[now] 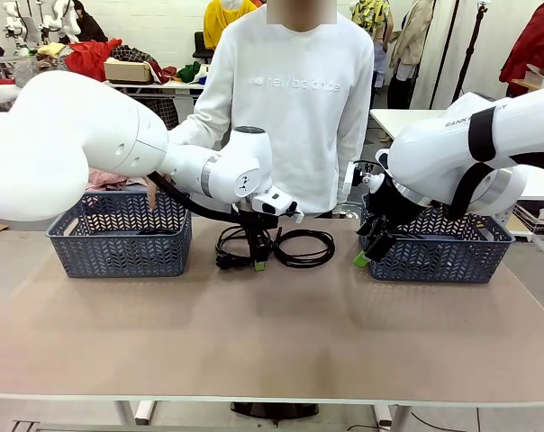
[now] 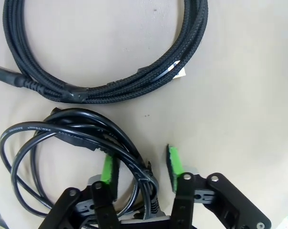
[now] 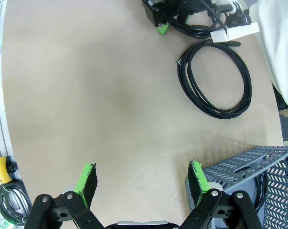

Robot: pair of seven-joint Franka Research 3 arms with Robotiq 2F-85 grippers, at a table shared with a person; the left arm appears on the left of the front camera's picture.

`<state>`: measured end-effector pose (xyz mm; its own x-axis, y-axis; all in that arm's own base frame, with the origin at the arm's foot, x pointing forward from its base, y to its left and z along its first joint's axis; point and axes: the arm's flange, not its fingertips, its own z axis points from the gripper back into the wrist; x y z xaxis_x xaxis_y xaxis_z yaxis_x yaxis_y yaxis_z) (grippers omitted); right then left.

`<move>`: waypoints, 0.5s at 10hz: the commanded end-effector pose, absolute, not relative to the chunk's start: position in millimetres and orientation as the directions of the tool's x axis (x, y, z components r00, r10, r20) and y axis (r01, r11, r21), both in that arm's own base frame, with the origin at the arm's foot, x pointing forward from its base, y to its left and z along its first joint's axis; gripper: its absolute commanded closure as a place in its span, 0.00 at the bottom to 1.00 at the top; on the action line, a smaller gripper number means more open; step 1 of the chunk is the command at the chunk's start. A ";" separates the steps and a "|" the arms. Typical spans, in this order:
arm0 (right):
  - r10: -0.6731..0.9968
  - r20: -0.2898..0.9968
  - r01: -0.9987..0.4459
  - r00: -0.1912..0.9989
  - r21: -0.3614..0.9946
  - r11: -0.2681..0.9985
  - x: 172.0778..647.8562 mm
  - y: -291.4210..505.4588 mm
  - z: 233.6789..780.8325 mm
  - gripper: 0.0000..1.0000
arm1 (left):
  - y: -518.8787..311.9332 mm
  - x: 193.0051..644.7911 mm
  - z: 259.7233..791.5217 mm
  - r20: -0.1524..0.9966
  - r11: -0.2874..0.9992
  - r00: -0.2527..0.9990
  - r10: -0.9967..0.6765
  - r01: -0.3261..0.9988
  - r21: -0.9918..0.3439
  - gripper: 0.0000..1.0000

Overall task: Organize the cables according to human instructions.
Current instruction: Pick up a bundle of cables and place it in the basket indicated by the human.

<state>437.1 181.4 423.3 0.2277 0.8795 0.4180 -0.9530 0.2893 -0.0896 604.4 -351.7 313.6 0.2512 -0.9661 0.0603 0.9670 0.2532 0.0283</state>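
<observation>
Two black cables lie on the table in front of the person [image 1: 290,99]. My left gripper [image 1: 258,261] is down on the left one, a smooth coil [image 1: 234,245]. In the left wrist view its green pads [image 2: 108,169] straddle a few strands of that coil [image 2: 63,129]; the strands lie against one pad and a gap is left at the other. A braided coil [image 2: 110,88] lies just beyond, untouched [image 1: 305,248] [image 3: 220,113]. My right gripper [image 1: 371,250] [image 3: 141,179] hangs open above bare table beside the right basket.
Blue-grey lattice baskets stand at the left [image 1: 119,247] and right [image 1: 439,256] [image 3: 258,162] of the table. A hand [image 1: 153,193] of the person is over the left basket. The near half of the table is bare.
</observation>
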 end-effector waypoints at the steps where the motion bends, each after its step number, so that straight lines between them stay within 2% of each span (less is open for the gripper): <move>1: 0.881 0.419 -0.955 0.218 -0.094 0.280 436.2 181.9 424.8 0.00 | -351.4 606.0 314.7 0.058 0.264 0.262 -0.963 0.964 0.023 0.67; 2: 0.881 0.419 -0.955 0.218 -0.094 0.280 436.2 181.9 424.8 0.00 | -351.0 605.6 315.7 0.056 0.275 0.273 -0.960 0.961 0.021 0.71; 3: 0.881 0.419 -0.955 0.218 -0.094 0.280 436.2 181.9 424.8 0.00 | -351.1 605.0 316.8 0.051 0.285 0.284 -0.958 0.958 0.018 0.85; 4: 0.881 0.419 -0.955 0.218 -0.094 0.280 436.2 181.9 424.8 0.00 | -350.7 605.0 317.6 0.046 0.296 0.295 -0.954 0.955 0.018 0.89; 5: 0.881 0.419 -0.955 0.218 -0.094 0.280 436.2 181.9 424.8 0.00 | -350.0 604.7 319.3 0.044 0.313 0.312 -0.949 0.950 0.019 1.00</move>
